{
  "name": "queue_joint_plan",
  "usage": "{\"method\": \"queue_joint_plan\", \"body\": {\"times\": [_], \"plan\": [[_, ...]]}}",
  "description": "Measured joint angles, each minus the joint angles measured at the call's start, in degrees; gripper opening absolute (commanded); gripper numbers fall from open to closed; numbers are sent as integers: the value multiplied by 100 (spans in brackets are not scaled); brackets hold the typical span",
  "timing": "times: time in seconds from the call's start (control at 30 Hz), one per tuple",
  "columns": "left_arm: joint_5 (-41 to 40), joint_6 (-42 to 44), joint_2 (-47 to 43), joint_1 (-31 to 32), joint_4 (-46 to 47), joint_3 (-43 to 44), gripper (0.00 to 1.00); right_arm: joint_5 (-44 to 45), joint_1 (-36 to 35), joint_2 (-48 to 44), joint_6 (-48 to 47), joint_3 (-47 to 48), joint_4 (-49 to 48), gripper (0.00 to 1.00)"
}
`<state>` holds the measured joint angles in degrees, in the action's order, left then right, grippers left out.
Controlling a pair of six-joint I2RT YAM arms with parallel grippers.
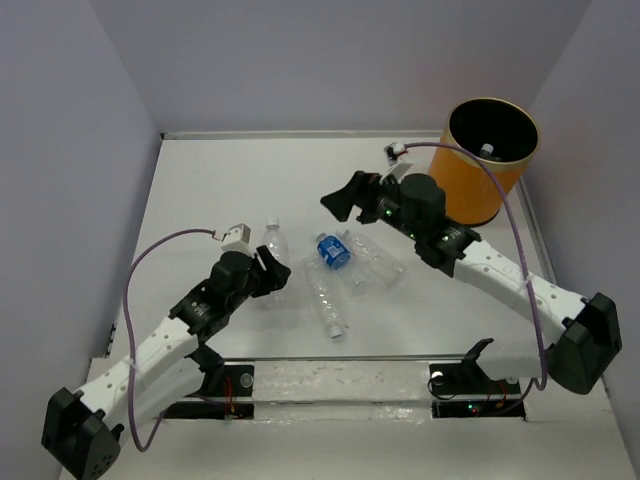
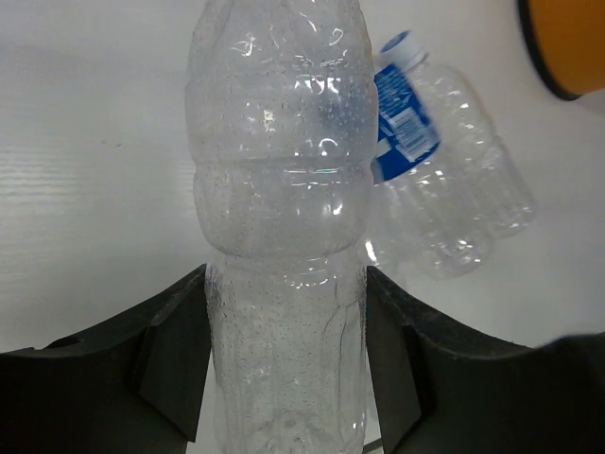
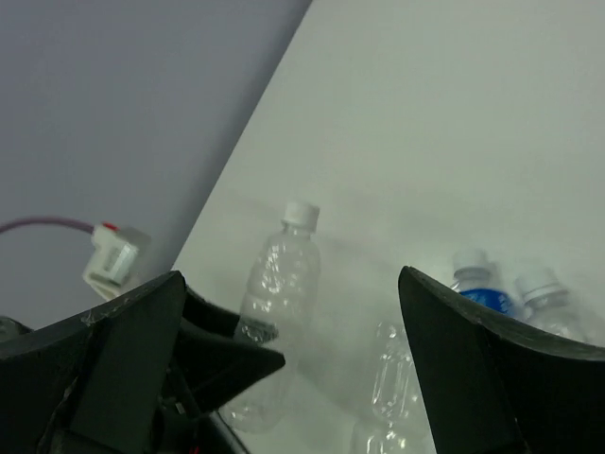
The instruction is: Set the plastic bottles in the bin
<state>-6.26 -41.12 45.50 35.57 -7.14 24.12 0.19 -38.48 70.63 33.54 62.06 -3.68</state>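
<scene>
My left gripper (image 1: pixel 264 272) is shut on a clear plastic bottle (image 1: pixel 272 248) with a white cap. In the left wrist view the bottle (image 2: pixel 284 189) fills the gap and both pads touch its sides. The right wrist view shows it (image 3: pixel 276 293) cap up. My right gripper (image 1: pixel 343 201) is open and empty above the table, left of the orange bin (image 1: pixel 470 192). A blue-labelled bottle (image 1: pixel 333 251) and two clear bottles (image 1: pixel 328 305) (image 1: pixel 376 266) lie together mid-table. A white cap (image 1: pixel 487 150) shows inside the bin.
Purple-grey walls close in the white table on the left, back and right. The bin stands in the far right corner; its edge (image 2: pixel 572 47) shows in the left wrist view. Cables loop over both arms.
</scene>
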Motion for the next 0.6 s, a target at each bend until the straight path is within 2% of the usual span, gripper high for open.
{"method": "queue_joint_plan", "body": {"times": [0.17,0.47,0.57,0.6], "plan": [[535,199,-1235,0,109,59,54,-680,-581,791,544,-280,-448,100],[1864,409,-1366,7,621,94,55,-1456,-927,1484,1049,-280,-1239,100],[2146,433,-1335,7,782,94,58,-1565,-929,1646,1152,-280,-1281,99],[2243,455,-1335,7,848,94,69,-1587,-929,1687,1176,-280,-1303,89]]}}
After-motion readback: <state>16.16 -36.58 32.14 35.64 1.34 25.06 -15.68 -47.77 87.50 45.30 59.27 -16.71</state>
